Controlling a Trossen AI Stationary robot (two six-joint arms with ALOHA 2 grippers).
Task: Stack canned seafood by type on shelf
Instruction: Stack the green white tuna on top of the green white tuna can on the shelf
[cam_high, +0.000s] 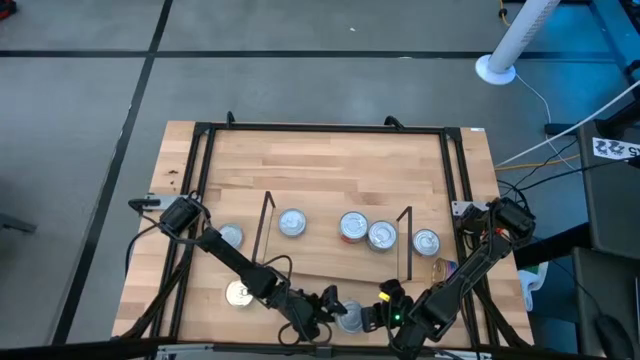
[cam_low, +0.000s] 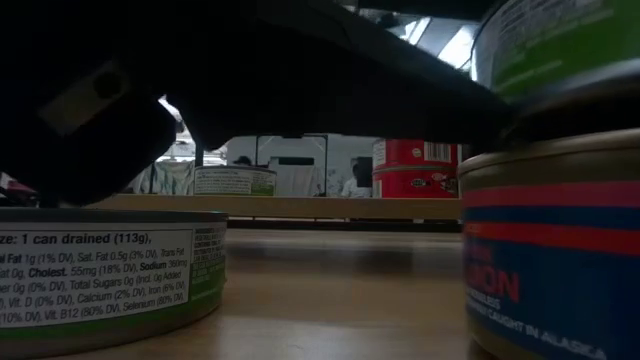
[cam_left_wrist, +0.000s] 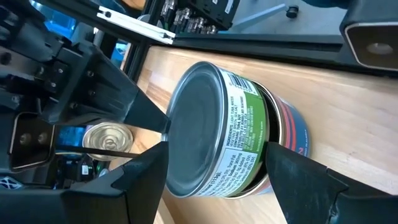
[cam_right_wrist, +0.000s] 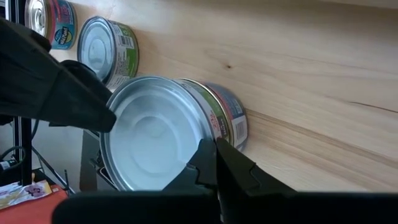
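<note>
Two tins are stacked at the table's near edge (cam_high: 350, 318): a green-labelled, silver-topped tin (cam_left_wrist: 239, 134) on a red-and-blue one (cam_left_wrist: 289, 127). My left gripper (cam_high: 335, 310) is part open around the upper tin. My right gripper (cam_high: 372, 312) is shut, and its tips are at that tin's top. The upper tin is tilted, with a dark gap above the lower one (cam_low: 550, 250). At least four tins (cam_high: 354, 227) stand on the shelf (cam_high: 330, 262). One more stands beside each of its wire ends (cam_high: 230, 237) (cam_high: 425, 242). A gold-topped tin (cam_high: 239, 293) sits on the tabletop by the left arm. My left gripper straddles the green-labelled tin across its height. One finger (cam_left_wrist: 146, 171) is at the top rim (cam_left_wrist: 171, 162). The other finger (cam_left_wrist: 292, 174) is at the bottom edge (cam_left_wrist: 264, 152), by the seam with the lower tin. The fingers come in level, and the tin sits tilted. My right gripper's shut fingertips (cam_right_wrist: 211, 152) touch the same tin's silver top near its rim (cam_right_wrist: 186, 146), coming from the table's right side.
Black wire uprights (cam_high: 265, 222) (cam_high: 408, 240) bound the shelf board's short ends. A green-labelled tin (cam_low: 100, 275) stands close beside the stack at the near edge. Two more tins (cam_right_wrist: 109, 46) (cam_right_wrist: 53, 22) lie farther along the table. Bare wood lies behind the shelf.
</note>
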